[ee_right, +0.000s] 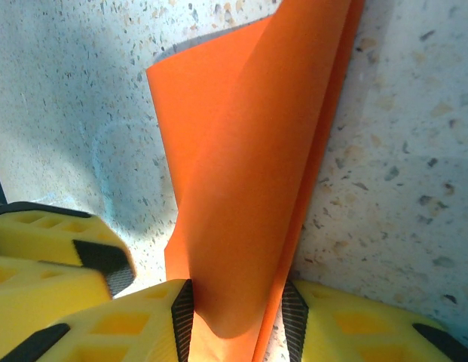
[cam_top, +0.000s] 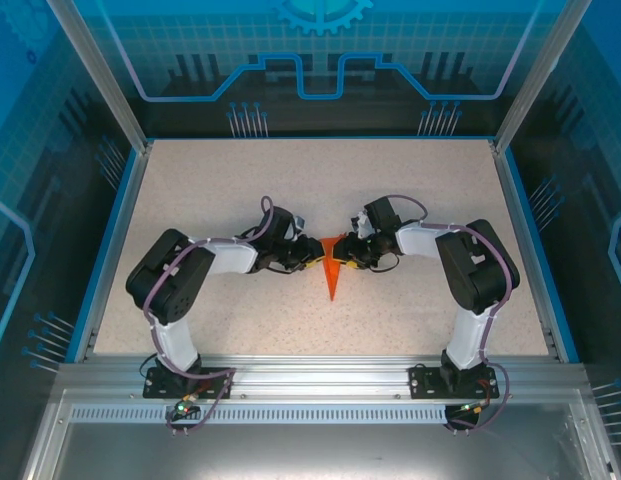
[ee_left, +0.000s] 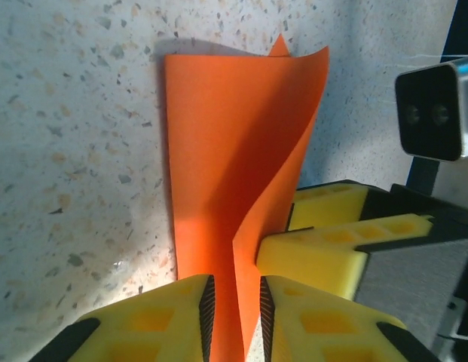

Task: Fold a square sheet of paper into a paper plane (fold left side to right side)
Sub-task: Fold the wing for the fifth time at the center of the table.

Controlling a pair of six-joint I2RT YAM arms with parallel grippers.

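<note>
Paper plane (cam_top: 333,272) lay near the middle of the speckled counter (cam_top: 220,190), its narrow tip pointing toward the arm bases, with both end effectors meeting at its wide end.

From the left wrist, the orange sheet (ee_left: 234,151) rested partly flat while one flap curled upward and ran between the pads of the left end effector (ee_left: 235,305). These stood narrowly apart around it, and whether they pressed the flap could not be told. From the right wrist, the curled fold (ee_right: 249,151) filled the gap from pad to pad of the right end effector (ee_right: 237,309), which pinched it loosely. Overhead, the left end effector (cam_top: 312,258) and right end effector (cam_top: 348,255) nearly touched.
</note>
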